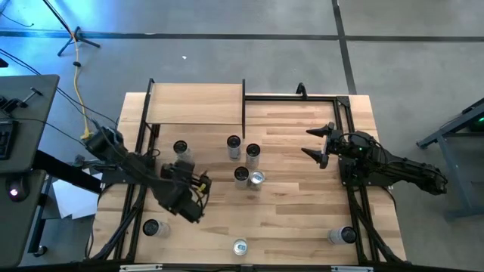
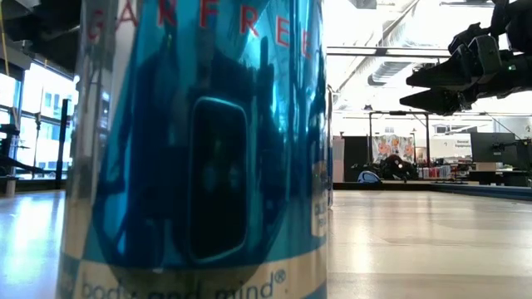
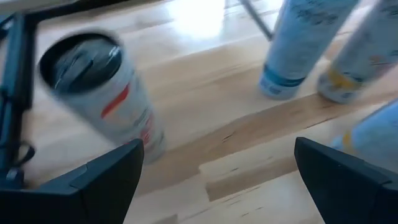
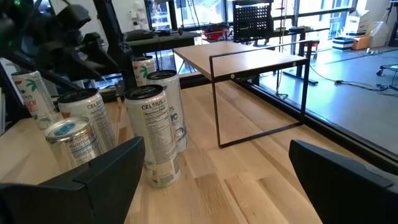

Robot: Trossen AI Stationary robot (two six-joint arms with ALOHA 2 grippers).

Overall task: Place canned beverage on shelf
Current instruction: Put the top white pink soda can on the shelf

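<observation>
The shelf, a pale board on thin black posts, stands at the table's far left; it also shows in the right wrist view. Several cans stand upright mid-table: one with red print and a cluster. My left gripper hangs open above the table just near of the red-print can, tilted down toward it, with nothing between its fingers. My right gripper waits open and level at the right, facing the cluster.
More cans stand near the front edge: near left, middle, filling the low view, and near right. A bare black frame runs along the far right. Bare tabletop lies between cluster and front cans.
</observation>
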